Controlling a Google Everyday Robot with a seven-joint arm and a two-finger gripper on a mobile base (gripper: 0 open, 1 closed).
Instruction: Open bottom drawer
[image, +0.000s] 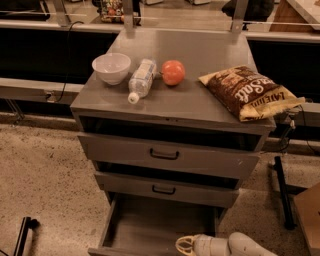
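In the single camera view, the bottom drawer sits at six o'clock, below the middle drawer. It is already drawn far out of the grey cabinet, so its bare tray lies open and its front runs off the lower edge. The gripper is low at about half past five, just over the near end of that tray, with the pale arm trailing off toward five o'clock. Whether the gripper is clamped on the handle cannot be told, since the handle itself is out of sight. The opening looks all but done, so the chief danger is probably too much pull: a further tug might run the drawer to the end of its slides and jolt or drag the whole cabinet. Such a jolt would matter on top, where the water bottle lies on its side at eleven o'clock between the white bowl and the round orange-red fruit. Both bottle and fruit could roll, while the chip bag at two o'clock overhangs the edge. A retreat that catches the handle or the drawer front could push the drawer back in.
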